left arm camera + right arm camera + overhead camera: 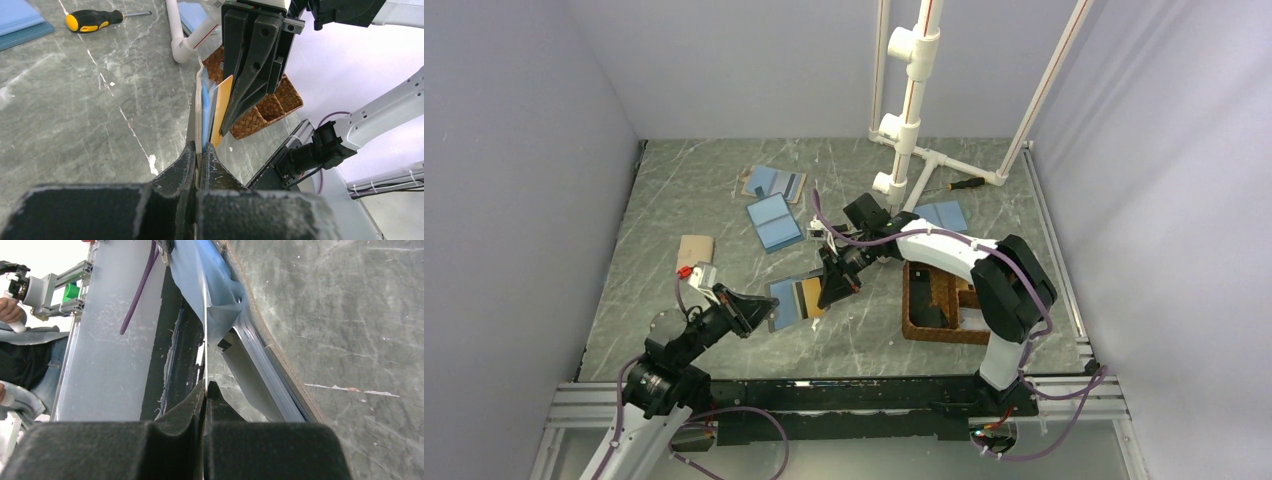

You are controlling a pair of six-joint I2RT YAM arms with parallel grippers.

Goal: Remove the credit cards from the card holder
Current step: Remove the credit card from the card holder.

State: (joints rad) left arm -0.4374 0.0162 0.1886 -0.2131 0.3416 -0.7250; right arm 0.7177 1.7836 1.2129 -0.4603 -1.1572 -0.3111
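Observation:
The card holder [786, 303] is held open above the table in the top view, light blue inside with dark stripes. My left gripper [757, 312] is shut on its left edge. The left wrist view shows that holder [202, 107] edge-on, pinched between my left gripper's [200, 149] fingers. A yellow credit card [222, 106] sticks out of it, and my right gripper [226, 131] is shut on that card. From the right wrist, the card [205, 335] is a thin edge running up from my right gripper [206, 388], beside the holder's blue lining [222, 302].
A brown wicker tray [932, 312] sits right of the holder, under my right arm. Other blue holders [774, 222] [776, 182] [941, 215] and a tan one [695, 248] lie farther back. A white pipe frame [908, 130] and a screwdriver [961, 184] stand at the back.

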